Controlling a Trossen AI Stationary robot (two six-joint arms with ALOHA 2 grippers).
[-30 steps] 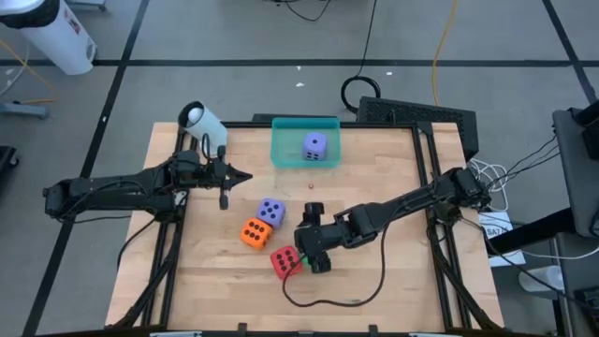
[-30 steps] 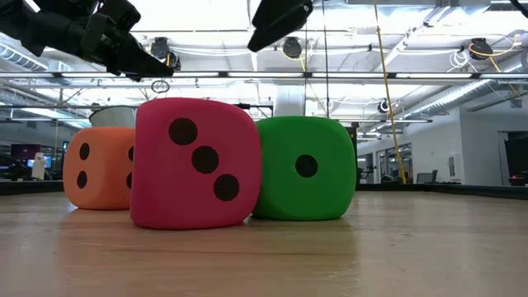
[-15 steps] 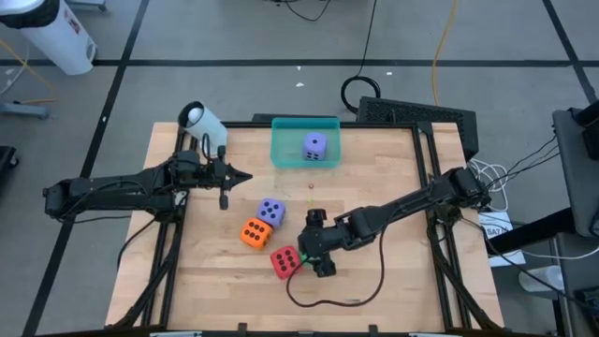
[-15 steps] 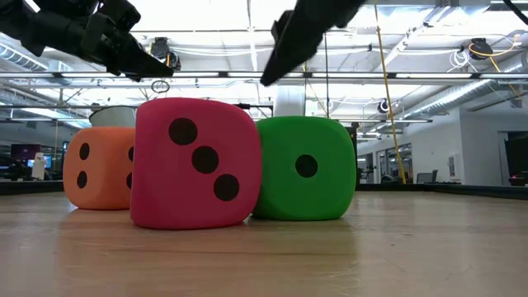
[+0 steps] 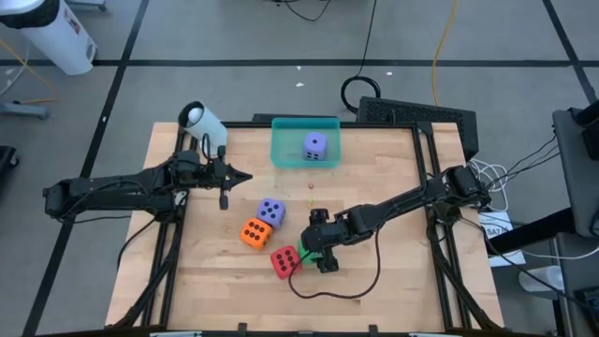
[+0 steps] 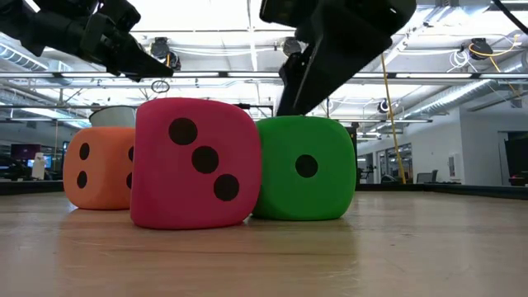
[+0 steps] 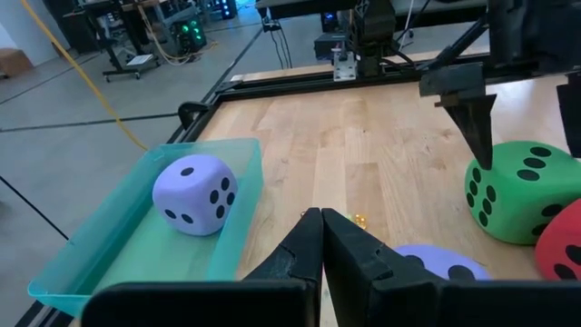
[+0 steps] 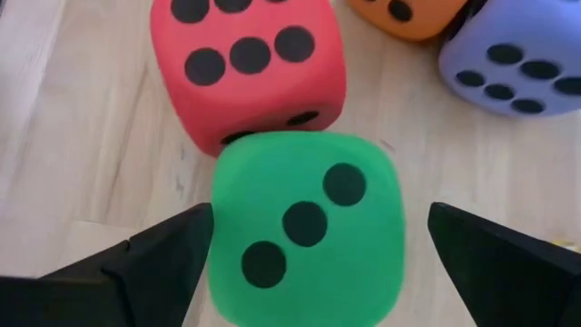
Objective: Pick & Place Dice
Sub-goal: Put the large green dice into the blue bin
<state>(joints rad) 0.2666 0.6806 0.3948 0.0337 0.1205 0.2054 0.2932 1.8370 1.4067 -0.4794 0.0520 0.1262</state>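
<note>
A green die rests on the wooden table, touching the red die beside it. My right gripper hangs open just above the green die, pointing steeply down, one finger off each side of it. In the low view a fingertip ends just over the die's top. An orange die and a purple die sit nearby. Another purple die lies in the teal tray. My left gripper waits shut, above the table's left part.
A white cylindrical object stands at the far left corner. A black cable loops on the table near the front edge, in front of my right gripper. Bare wood lies on the table's right half and along the near edge.
My right gripper has come down toward the green die and tipped more steeply downward, its fingers now just above the die's top. The dice have not moved.
</note>
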